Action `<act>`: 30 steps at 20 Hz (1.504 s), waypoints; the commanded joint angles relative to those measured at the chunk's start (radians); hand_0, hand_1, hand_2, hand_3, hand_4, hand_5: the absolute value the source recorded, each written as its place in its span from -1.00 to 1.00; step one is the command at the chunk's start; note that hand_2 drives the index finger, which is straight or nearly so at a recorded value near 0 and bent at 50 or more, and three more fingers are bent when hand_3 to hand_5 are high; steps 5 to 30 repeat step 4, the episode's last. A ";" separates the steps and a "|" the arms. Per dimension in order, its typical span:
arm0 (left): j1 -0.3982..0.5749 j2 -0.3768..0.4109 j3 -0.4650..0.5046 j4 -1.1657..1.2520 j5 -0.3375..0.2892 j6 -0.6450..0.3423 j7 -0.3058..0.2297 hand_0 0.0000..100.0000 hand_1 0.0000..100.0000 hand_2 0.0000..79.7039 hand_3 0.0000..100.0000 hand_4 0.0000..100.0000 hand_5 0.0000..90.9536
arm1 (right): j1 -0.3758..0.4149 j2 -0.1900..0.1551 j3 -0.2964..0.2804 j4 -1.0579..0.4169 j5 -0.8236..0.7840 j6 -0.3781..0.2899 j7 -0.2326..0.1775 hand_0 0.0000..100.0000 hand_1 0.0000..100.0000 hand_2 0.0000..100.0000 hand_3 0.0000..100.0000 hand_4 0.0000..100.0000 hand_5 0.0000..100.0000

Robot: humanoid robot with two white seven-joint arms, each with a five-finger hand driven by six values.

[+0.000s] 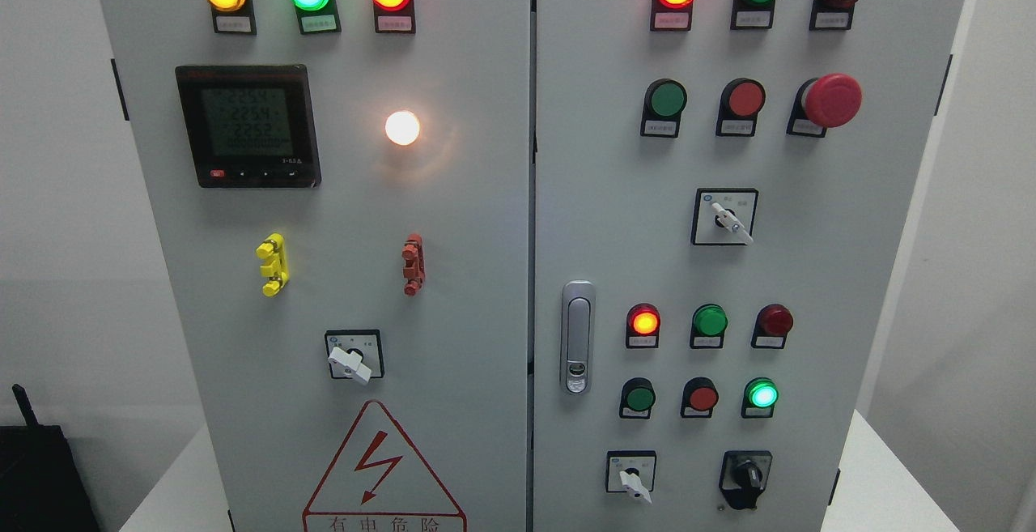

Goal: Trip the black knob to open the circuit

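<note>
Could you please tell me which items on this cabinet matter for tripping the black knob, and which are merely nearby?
For the job:
black knob, bottom right of the right door

Just nearby:
white-handled selector to its left
red mushroom button
door latch
digital meter
warning triangle

No robot hand is in view.

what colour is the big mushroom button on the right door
Red: the mushroom button, clearest in the head view.

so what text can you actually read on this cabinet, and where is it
"有电危险" under the lightning bolt on the warning sign, partly cut off by the frame.
"2254", "2254", "2252" roughly, on the meter, blurred.
Labels under the lamps and buttons, e.g.: too small.
Switch plate markings: too small.
</note>
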 commanded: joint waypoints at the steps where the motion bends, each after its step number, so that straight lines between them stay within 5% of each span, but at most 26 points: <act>1: -0.004 -0.002 0.001 0.000 0.002 0.000 0.000 -0.76 -0.22 -1.00 -1.00 -1.00 -1.00 | -0.001 -0.003 0.006 -0.028 -0.002 -0.014 0.009 -0.97 -1.00 -1.00 -1.00 -1.00 -1.00; 30: -0.002 -0.002 0.001 0.000 0.002 -0.001 0.000 -0.76 -0.22 -1.00 -1.00 -1.00 -1.00 | 0.001 -0.004 0.008 -0.028 -0.002 -0.018 0.009 -0.97 -1.00 -1.00 -1.00 -1.00 -1.00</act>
